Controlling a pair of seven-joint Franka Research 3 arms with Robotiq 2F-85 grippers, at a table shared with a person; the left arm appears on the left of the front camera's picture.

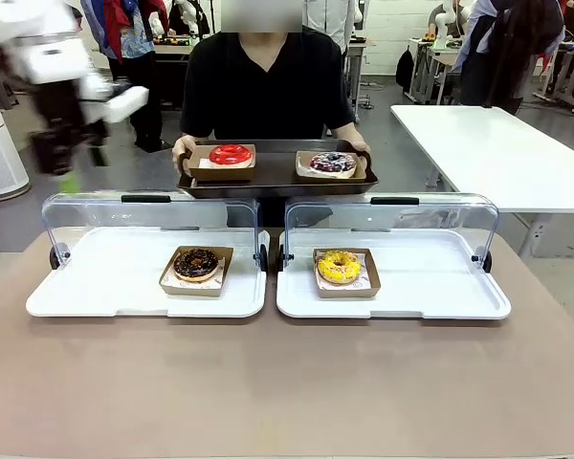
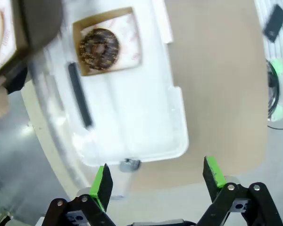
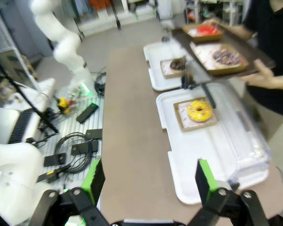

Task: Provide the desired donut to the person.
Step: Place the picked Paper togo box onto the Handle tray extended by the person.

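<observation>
Showing no legible print: donuts (image 1: 339, 266)

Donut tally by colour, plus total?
Chocolate donut: 1
Yellow donut: 1
Red donut: 1
Dark sprinkled donut: 1
Total: 4

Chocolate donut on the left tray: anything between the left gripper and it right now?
Nothing visible does. The clear lid is swung up at the tray's far edge, so the chocolate donut in its cardboard tray lies uncovered from above. The left gripper hangs open, above and outside the white tray.
</observation>
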